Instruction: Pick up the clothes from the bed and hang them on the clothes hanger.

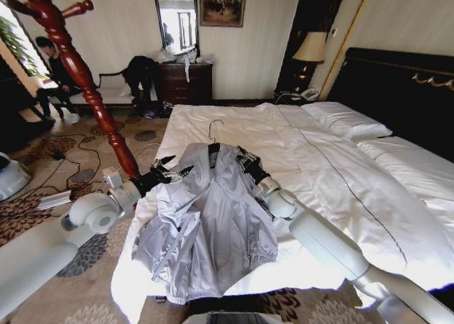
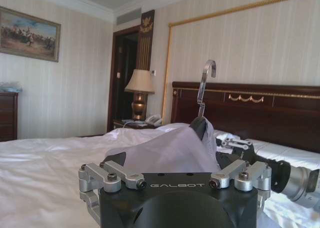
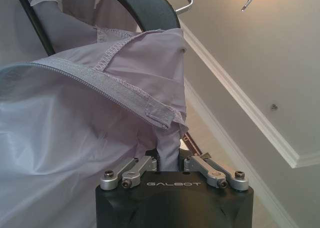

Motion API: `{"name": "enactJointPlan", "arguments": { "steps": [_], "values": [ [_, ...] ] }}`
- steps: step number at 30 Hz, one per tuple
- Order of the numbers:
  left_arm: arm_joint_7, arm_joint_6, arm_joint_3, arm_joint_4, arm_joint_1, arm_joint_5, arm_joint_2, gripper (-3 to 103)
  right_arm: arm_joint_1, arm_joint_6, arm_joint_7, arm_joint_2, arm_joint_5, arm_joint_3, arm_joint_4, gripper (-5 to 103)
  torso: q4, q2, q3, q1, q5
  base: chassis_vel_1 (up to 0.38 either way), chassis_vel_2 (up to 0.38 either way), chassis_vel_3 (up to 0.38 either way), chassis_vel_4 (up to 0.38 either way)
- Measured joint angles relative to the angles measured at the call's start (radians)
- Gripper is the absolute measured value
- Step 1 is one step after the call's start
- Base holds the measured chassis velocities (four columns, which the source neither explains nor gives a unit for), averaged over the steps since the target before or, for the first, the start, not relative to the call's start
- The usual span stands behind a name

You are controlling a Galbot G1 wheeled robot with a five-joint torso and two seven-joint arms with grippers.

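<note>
Head view centre: the jacket [image 1: 206, 218] is pinched at one shoulder by the right gripper [image 1: 245, 159], already threaded on the hanger [image 1: 213, 145], with hanging up left

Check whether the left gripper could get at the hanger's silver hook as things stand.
Probably yes: the silver hook sticks up bare above the grey jacket's collar, with nothing around it. And the left gripper is at the jacket's shoulder and already open.

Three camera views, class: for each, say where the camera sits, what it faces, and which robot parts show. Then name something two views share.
Head view: high, looking down at the bed; both arms show, the right one holding the grey jacket.
Left wrist view: behind the left gripper, facing the headboard; the right gripper shows beyond.
Right wrist view: behind the right gripper, pinching jacket fabric, facing upward.
Shared: the hanger's silver hook.
</note>
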Motion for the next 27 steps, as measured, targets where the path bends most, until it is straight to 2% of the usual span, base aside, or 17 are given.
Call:
{"name": "enactJointPlan", "arguments": {
  "steps": [10,18,23,24,26,27],
  "values": [
    [-0.023,0.010,-0.049,-0.060,-0.023,-0.052,0.019,100,0.076,-0.037,0.001,-0.029,0.099,-0.048,0.047,18,0.0004,0.000,0.000,0.000,-0.0001,0.000,0.000,0.000,0.000],
    [-0.024,0.013,-0.052,-0.021,-0.071,-0.064,0.028,100,0.050,-0.031,-0.001,-0.028,0.077,-0.056,0.049,18,0.0000,0.000,0.000,0.000,-0.0002,0.000,0.000,0.000,0.000],
    [-0.014,0.013,-0.114,-0.037,-0.011,-0.064,0.065,100,0.037,-0.016,0.000,-0.019,0.061,-0.048,0.011,18,0.0001,0.000,0.000,0.000,0.0001,0.000,0.000,0.000,0.000],
    [-0.013,0.009,-0.132,-0.051,0.037,-0.038,0.068,100,0.027,-0.015,0.002,-0.010,0.061,-0.037,-0.003,18,0.0007,0.000,0.000,0.000,0.0000,0.000,0.000,0.000,0.000],
    [-0.014,0.007,-0.134,-0.059,0.055,-0.024,0.066,100,0.021,-0.015,0.002,-0.008,0.061,-0.030,-0.006,18,0.0009,0.000,0.000,0.000,0.0001,0.000,0.000,0.000,0.000],
    [-0.028,0.006,-0.130,-0.073,0.079,0.014,0.052,100,-0.001,-0.018,0.006,-0.009,0.065,-0.003,-0.008,18,0.0008,0.000,0.000,0.000,0.0001,0.000,0.000,0.000,0.000]
  ]
}}
